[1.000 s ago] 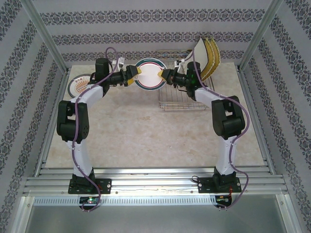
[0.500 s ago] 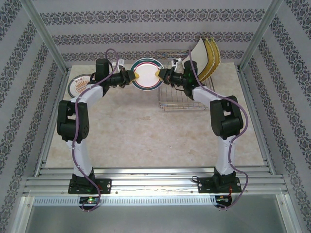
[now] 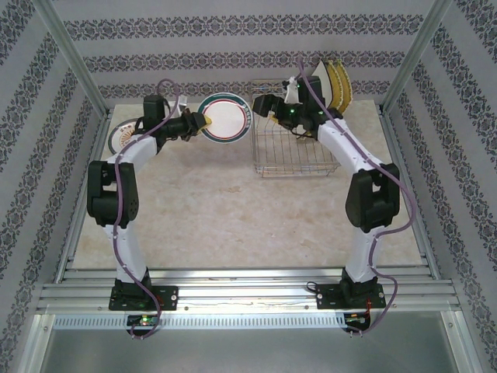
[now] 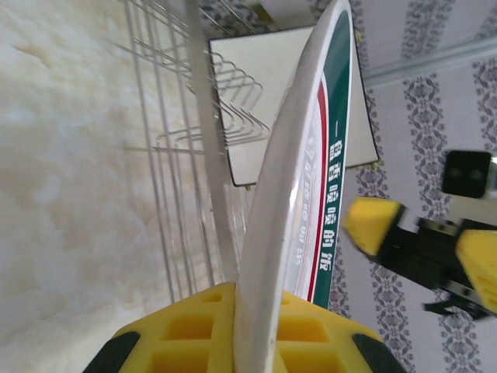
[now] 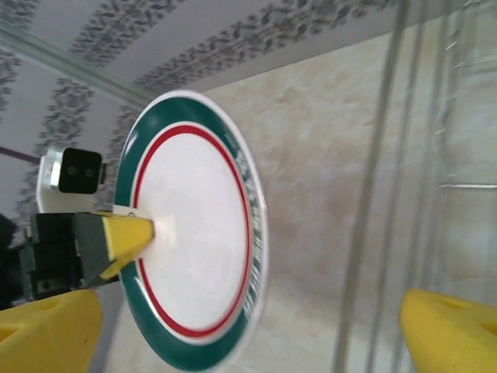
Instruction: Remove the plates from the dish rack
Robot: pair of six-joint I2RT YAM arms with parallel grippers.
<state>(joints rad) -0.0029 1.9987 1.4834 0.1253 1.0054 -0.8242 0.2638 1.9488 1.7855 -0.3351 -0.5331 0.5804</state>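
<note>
On the table (image 3: 233,217), toward its far right, stands the dish rack (image 3: 295,148). At the rack's far right corner, a white square plate (image 3: 317,80) and yellow square plates (image 3: 340,84) stand upright, leaning. Just left of the rack, a green-banded round plate (image 3: 224,119) is held roughly level above the table. Well left of the rack, an orange-patterned round plate (image 3: 122,140) lies flat. The left pincer (image 3: 203,122) is clamped on the green-banded plate's left rim. The right pincer (image 3: 258,104), over the rack's far left corner, is spread wide, gripping nothing and clear of that plate.
</note>
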